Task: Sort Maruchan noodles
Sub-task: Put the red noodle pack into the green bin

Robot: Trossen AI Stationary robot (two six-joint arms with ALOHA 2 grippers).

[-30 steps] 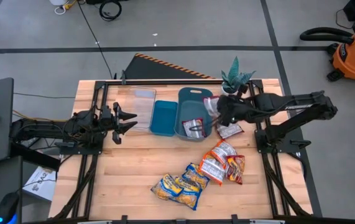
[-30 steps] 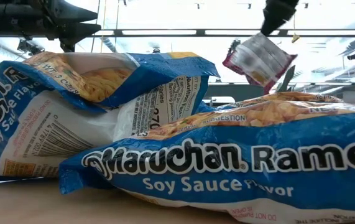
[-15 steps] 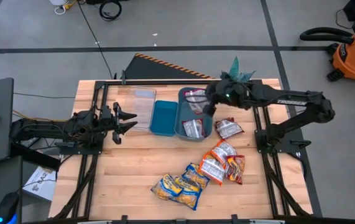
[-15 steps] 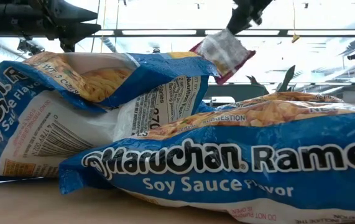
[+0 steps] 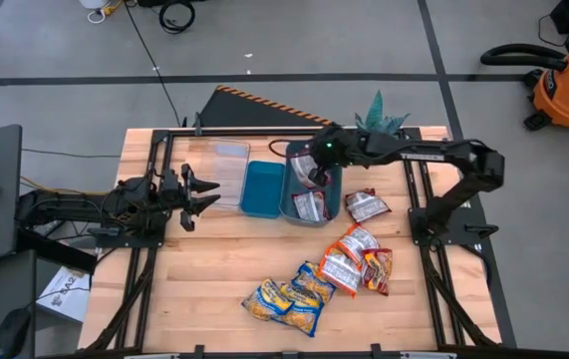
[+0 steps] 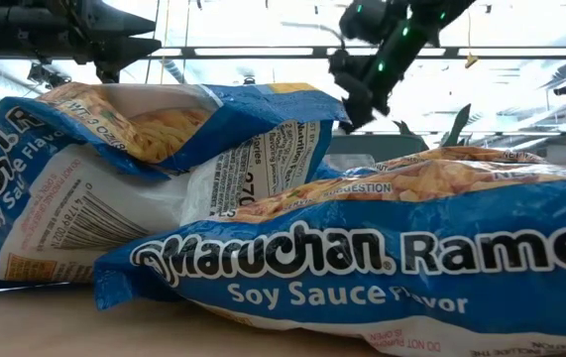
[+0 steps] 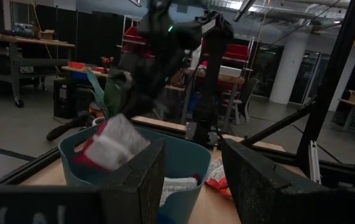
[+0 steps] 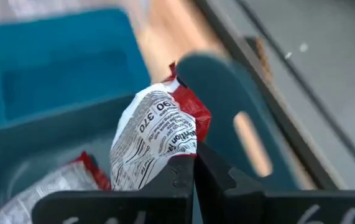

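Note:
My right gripper point(image 5: 314, 168) hangs over the far part of the grey-blue bin point(image 5: 294, 204), shut on a red-and-white noodle packet point(image 8: 155, 134). The left wrist view shows that packet point(image 7: 112, 144) just above the bin's rim. Another red-and-white packet point(image 5: 310, 204) lies inside the bin. More packets lie flat on the table: a red-and-white one point(image 5: 368, 205), a red and orange-red cluster point(image 5: 356, 259), and yellow-and-blue ones point(image 5: 289, 297). My left gripper point(image 5: 200, 191) waits open at the table's left. My right gripper pinches the red-and-white packet by one crinkled end point(image 8: 176, 150) between its two shut fingers. The fingers point(image 6: 359, 87) slant down from above and from the table's right. The packet is lifted clear and sticks out beyond the fingertips over the bin.
A teal bin point(image 5: 262, 187) and a clear container point(image 5: 227, 170) stand left of the grey-blue bin. A small potted plant point(image 5: 377, 118) stands at the far edge. In the low view the yellow-and-blue packets point(image 6: 362, 258) fill the foreground.
My right gripper has carried the red-and-white packet from the bin's right side toward the table's left and down, until it hangs over the bin's far part. It has stayed shut on the packet. The left arm has kept still.

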